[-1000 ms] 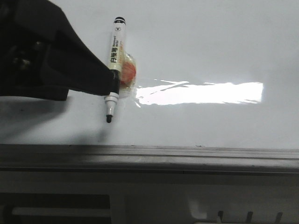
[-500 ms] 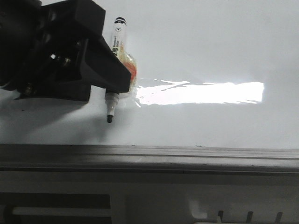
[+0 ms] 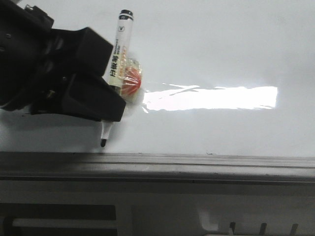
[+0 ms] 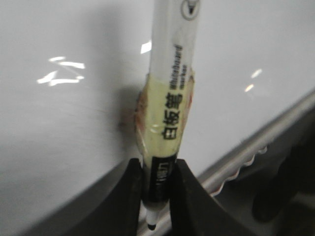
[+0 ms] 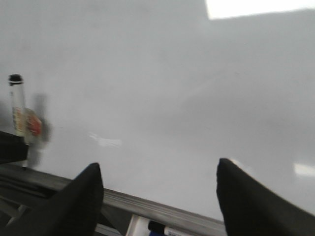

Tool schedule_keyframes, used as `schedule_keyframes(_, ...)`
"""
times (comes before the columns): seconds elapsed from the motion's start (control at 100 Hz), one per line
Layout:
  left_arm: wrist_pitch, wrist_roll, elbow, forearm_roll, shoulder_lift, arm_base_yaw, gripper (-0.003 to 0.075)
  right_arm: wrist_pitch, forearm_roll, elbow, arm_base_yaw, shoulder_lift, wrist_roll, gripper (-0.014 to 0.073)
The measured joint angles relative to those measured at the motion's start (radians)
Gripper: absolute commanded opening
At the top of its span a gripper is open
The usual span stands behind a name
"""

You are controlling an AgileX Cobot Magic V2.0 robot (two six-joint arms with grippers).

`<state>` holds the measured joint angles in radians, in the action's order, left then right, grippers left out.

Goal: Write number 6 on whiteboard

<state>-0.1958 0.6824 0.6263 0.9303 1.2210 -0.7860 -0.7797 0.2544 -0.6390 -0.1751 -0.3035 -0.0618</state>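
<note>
My left gripper [image 3: 110,112] is shut on a white-barrelled black-tipped marker [image 3: 119,49], seen close in the left wrist view [image 4: 172,88] between the gripper's [image 4: 156,196] jaws. The marker tilts, and its tip [image 3: 103,143] sits at the near edge of the whiteboard [image 3: 221,49], just above the grey rail [image 3: 197,164]. A red-orange taped lump [image 3: 132,79] clings to the barrel. No ink line of a number 6 shows on the board. My right gripper [image 5: 157,191] is open and empty, over the board's near edge [image 5: 172,88].
A bright rectangular glare [image 3: 211,98] lies on the board right of the marker. The rail also shows in the right wrist view [image 5: 162,209], with another marker [image 5: 167,230] lying below it. The held marker [image 5: 17,105] stands far off to that view's side.
My left gripper has moved down and left toward the rail with the marker. The marker's tip now sits lower, at the board's near edge, and the barrel tilts more.
</note>
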Motion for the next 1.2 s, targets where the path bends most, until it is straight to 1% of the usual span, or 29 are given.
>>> schedule_keyframes(0.05,-0.08,0.046,0.012,-0.079,-0.021,0.0,-0.0019,0.023,0.086,0.0,-0.01,-0.006,-0.113,0.0438)
schedule_keyframes(0.13,-0.226,0.138,0.026,-0.195,-0.058,0.0,-0.0019,0.046,0.251,0.0,-0.031,-0.028,-0.343,0.0438)
schedule_keyframes(0.21,-0.327,0.259,0.03,-0.261,-0.089,0.0,-0.0019,0.038,0.418,0.0,-0.058,-0.066,-0.553,0.0438)
schedule_keyframes(0.24,-0.357,0.299,0.03,-0.275,-0.1,0.0,-0.0019,0.031,0.46,0.0,-0.076,-0.085,-0.637,0.0438)
schedule_keyframes(0.29,-0.383,0.368,0.03,-0.291,-0.123,0.0,-0.0019,0.014,0.508,0.0,-0.11,-0.11,-0.728,0.0438)
schedule_keyframes(0.36,-0.4,0.454,0.03,-0.298,-0.15,0.0,-0.0019,-0.015,0.536,0.0,-0.169,-0.144,-0.802,0.0438)
schedule_keyframes(0.47,-0.409,0.535,0.03,-0.303,-0.184,0.0,-0.0019,-0.039,0.536,0.0,-0.254,-0.196,-0.846,0.0438)
schedule_keyframes(0.62,-0.414,0.559,0.032,-0.303,-0.2,0.0,-0.0019,-0.02,0.534,0.0,-0.328,-0.285,-0.882,0.0438)
schedule_keyframes(0.79,-0.412,0.57,0.032,-0.305,-0.2,0.0,-0.0019,0.085,0.534,0.0,-0.412,-0.402,-0.899,0.0438)
schedule_keyframes(0.9,-0.414,0.575,0.032,-0.312,-0.2,0.0,-0.0019,0.14,0.561,0.0,-0.496,-0.477,-0.934,0.0438)
schedule_keyframes(1.05,-0.414,0.611,0.032,-0.332,-0.2,0.0,-0.0019,0.275,0.575,0.0,-0.613,-0.547,-0.944,0.0439)
schedule_keyframes(1.14,-0.414,0.621,0.032,-0.334,-0.2,0.0,-0.0019,0.349,0.581,0.0,-0.66,-0.579,-0.944,0.0439)
schedule_keyframes(1.2,-0.414,0.622,0.032,-0.336,-0.2,0.0,-0.0019,0.374,0.588,0.0,-0.687,-0.602,-0.946,0.0439)
